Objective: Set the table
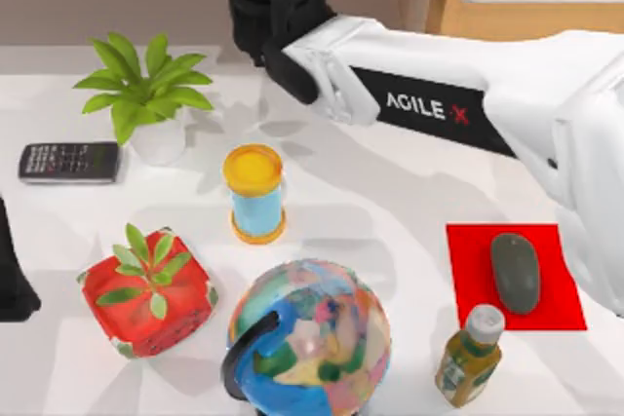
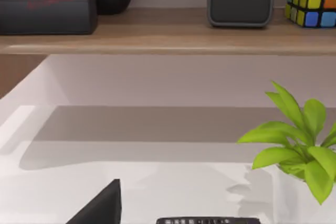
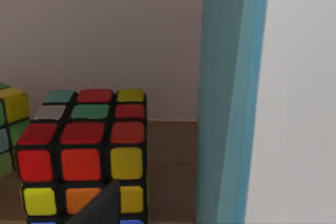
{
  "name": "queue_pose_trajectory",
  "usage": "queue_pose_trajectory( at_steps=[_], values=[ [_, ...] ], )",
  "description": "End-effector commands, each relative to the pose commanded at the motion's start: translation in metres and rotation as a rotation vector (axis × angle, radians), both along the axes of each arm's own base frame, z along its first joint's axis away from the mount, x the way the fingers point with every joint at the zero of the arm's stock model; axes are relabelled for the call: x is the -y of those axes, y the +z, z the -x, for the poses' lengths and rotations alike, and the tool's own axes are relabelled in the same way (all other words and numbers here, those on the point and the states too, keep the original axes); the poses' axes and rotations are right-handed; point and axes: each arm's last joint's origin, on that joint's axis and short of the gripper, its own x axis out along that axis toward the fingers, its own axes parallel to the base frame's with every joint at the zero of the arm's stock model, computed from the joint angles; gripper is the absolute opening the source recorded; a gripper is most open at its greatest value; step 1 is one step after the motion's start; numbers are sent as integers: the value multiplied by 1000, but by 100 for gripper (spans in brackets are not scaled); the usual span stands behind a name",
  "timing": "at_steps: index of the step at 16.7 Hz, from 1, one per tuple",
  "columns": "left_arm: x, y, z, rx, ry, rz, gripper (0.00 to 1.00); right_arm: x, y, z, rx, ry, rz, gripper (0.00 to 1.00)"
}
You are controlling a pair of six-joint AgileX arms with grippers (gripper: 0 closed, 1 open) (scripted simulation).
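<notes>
The right arm (image 1: 429,104) reaches across the table (image 1: 390,192) toward the shelf at the back, its gripper close before a cube (image 3: 84,156) standing on the wood; the table lies below and behind it. Whether its fingers are apart cannot be told. The left arm (image 1: 12,270) sits parked at the table's left edge.

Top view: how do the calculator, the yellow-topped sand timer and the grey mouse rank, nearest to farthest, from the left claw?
From the left claw, at the table's left edge:
1. Calculator, left side.
2. Sand timer, middle.
3. Mouse, on the red mat, right.
The right claw is at the shelf's puzzle cube.
</notes>
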Motion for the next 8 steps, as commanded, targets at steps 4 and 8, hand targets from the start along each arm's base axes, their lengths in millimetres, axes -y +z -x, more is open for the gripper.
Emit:
queue_pose_trajectory(
  at_steps=[4, 8],
  values=[
    [0, 0, 0, 0, 0, 0, 100, 0, 0, 0, 0, 0, 0, 85],
    [0, 0, 0, 0, 0, 0, 100, 0, 0, 0, 0, 0, 0, 55]
  ],
)
